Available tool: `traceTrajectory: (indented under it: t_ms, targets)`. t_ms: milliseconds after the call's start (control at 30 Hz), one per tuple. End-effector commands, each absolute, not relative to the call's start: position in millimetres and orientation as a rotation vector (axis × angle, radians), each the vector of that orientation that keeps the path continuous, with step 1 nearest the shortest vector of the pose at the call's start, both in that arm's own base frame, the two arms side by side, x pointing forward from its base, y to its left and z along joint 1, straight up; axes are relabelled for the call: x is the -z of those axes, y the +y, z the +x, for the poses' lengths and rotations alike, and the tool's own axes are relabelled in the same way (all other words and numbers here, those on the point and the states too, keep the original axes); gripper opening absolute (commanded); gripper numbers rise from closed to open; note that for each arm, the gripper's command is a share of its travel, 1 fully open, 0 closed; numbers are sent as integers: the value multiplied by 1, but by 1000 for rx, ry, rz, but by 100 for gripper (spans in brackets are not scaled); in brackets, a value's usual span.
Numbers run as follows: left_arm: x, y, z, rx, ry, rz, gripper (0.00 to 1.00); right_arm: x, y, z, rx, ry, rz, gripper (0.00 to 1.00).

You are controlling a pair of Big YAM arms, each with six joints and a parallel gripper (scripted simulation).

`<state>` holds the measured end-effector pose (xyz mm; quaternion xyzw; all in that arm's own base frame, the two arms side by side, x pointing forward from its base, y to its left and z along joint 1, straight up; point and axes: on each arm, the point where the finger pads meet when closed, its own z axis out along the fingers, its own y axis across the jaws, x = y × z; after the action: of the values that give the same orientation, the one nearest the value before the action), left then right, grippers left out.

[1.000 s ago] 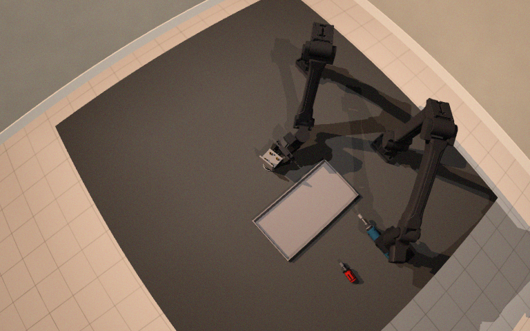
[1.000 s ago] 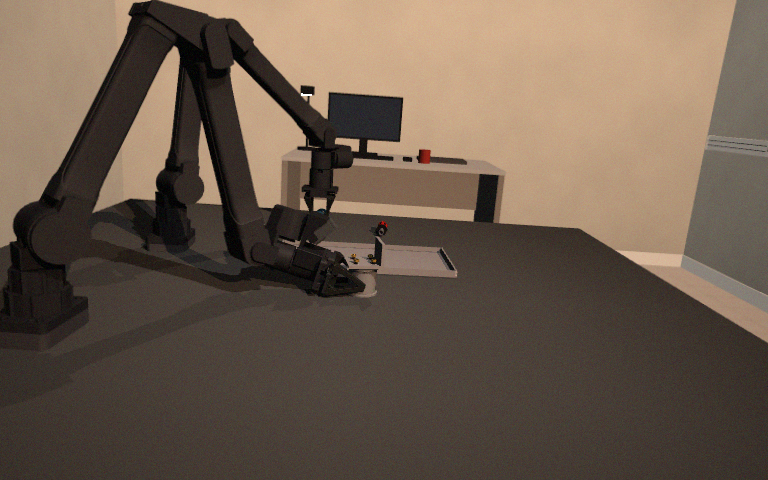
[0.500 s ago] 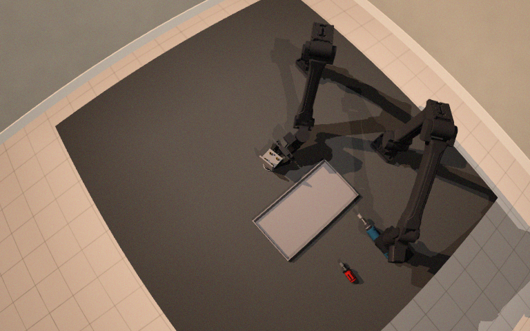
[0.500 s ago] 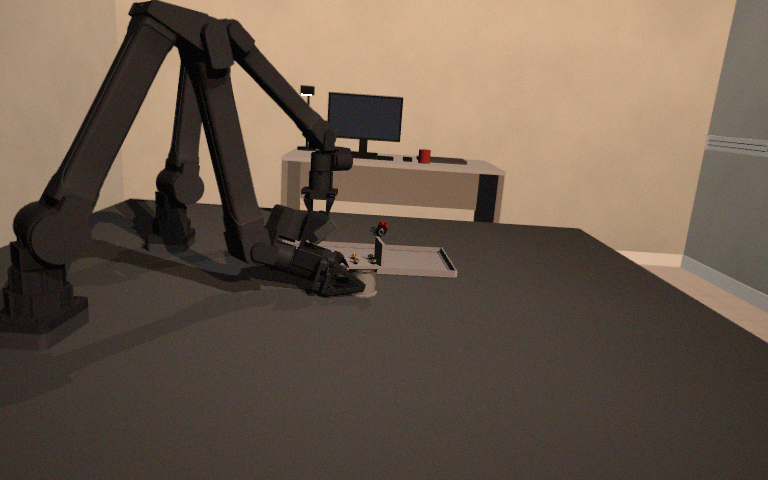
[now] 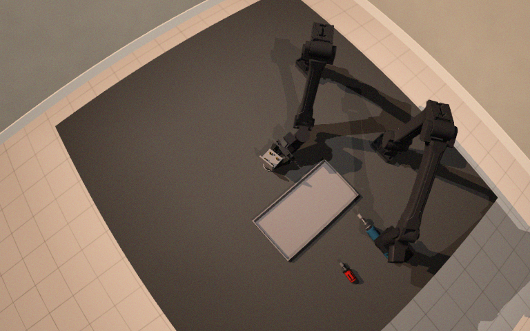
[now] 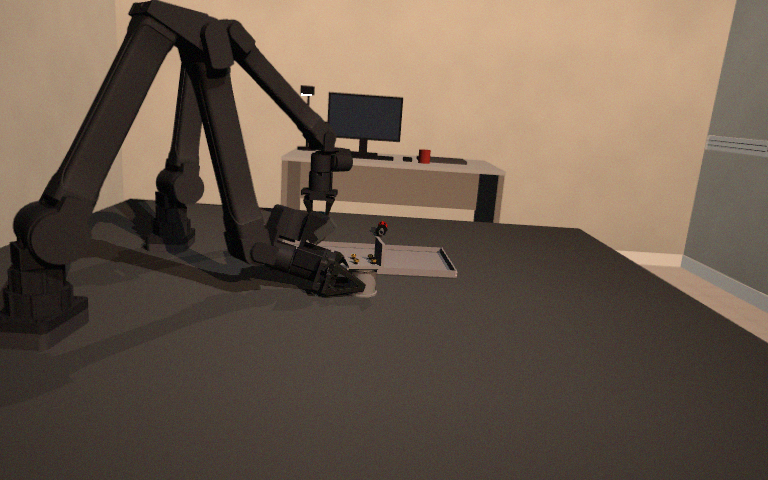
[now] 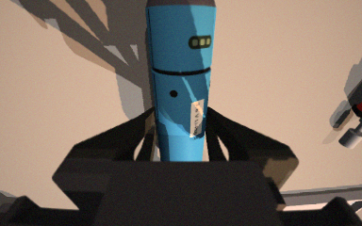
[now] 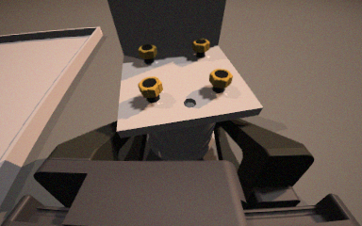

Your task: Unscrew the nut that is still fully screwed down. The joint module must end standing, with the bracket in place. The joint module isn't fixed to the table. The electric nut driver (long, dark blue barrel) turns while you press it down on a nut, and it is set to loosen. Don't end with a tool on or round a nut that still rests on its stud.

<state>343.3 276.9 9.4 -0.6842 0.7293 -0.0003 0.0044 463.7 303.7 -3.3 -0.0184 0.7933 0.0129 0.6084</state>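
Left gripper (image 5: 381, 245) (image 6: 318, 210) (image 7: 181, 113) is clamped on the blue body of the electric nut driver (image 5: 373, 232) (image 7: 181, 52), whose socket end lies outside the tray (image 5: 306, 210) (image 6: 413, 261) (image 8: 47, 94), near its edge. A pale label (image 7: 197, 119) on the body carries dark characters, too small to read with certainty; above it is an indicator window (image 7: 200, 42) with three segments. Right gripper (image 5: 271, 163) (image 6: 357, 285) (image 8: 181, 129) grasps the joint module (image 5: 268, 169) (image 6: 369, 283) (image 8: 181, 142), fingers on either side below the bracket (image 5: 270, 156) (image 6: 364, 262) (image 8: 174, 75). The module stands beside the tray, bracket on top. Four yellow hex nuts (image 8: 151, 88) are seated on black studs; which one is fully screwed down cannot be determined. A red tool (image 5: 349, 275) (image 6: 382, 226) (image 7: 351, 137) lies apart from the tray.
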Motion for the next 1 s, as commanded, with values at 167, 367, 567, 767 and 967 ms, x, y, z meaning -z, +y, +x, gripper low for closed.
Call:
traceTrajectory:
  t_ms: [167, 367, 567, 767, 967]
  targets:
    - [-19, 286, 353, 6, 2256, -2121, 42, -5, 308, 469, -46, 1814, -29, 59]
    - [-22, 291, 352, 7, 2236, -2118, 42, -5, 308, 469, -46, 1814, -29, 59]
    - [-15, 288, 348, 5, 2248, -2130, 42, -5, 308, 469, -46, 1814, -29, 59]
    - [-17, 285, 352, 5, 2258, -2123, 42, -5, 308, 469, -46, 1814, -29, 59]
    - [-12, 289, 348, 4, 2254, -2135, 42, -5, 308, 469, -46, 1814, -29, 59]
